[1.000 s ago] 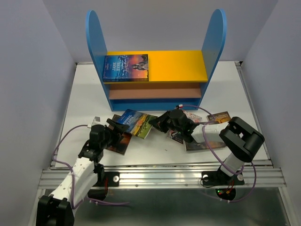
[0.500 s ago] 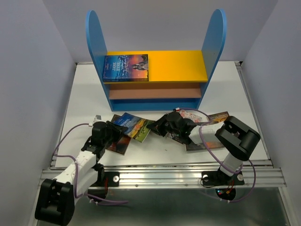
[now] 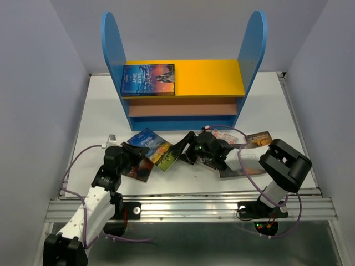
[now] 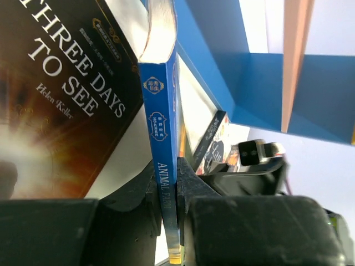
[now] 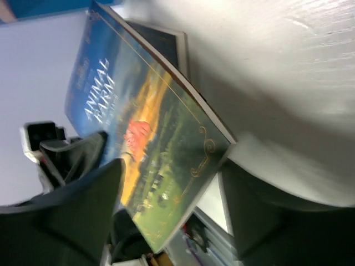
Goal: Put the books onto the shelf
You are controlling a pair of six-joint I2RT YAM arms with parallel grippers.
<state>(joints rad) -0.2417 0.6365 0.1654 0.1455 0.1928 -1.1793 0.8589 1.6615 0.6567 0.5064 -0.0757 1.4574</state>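
At the left of the table (image 3: 102, 113), the left gripper (image 3: 132, 152) was clamped on the Animal Farm book (image 3: 153, 145). Its wrist view showed both fingers (image 4: 191, 191) pinching the blue spine, with the book tilted and its cover facing up. Beneath and beside that gripper, the Three Days to See book (image 4: 61, 100) lay flat on the table, cover up.

Toward the middle, the Animal Farm book's far end reached the right gripper (image 3: 187, 152). That gripper's jaws stood wide apart, with the book's corner between them. Whether either finger touched the cover I could not tell.

Farther right, other books (image 3: 258, 138) lay flat on the table, partly hidden under the right arm.

At the back stood the shelf (image 3: 213, 77), between its 2 tall blue side panels. 1 book, the Jane Eyre book (image 3: 147, 80), lay flat at the left end of the yellow top board.
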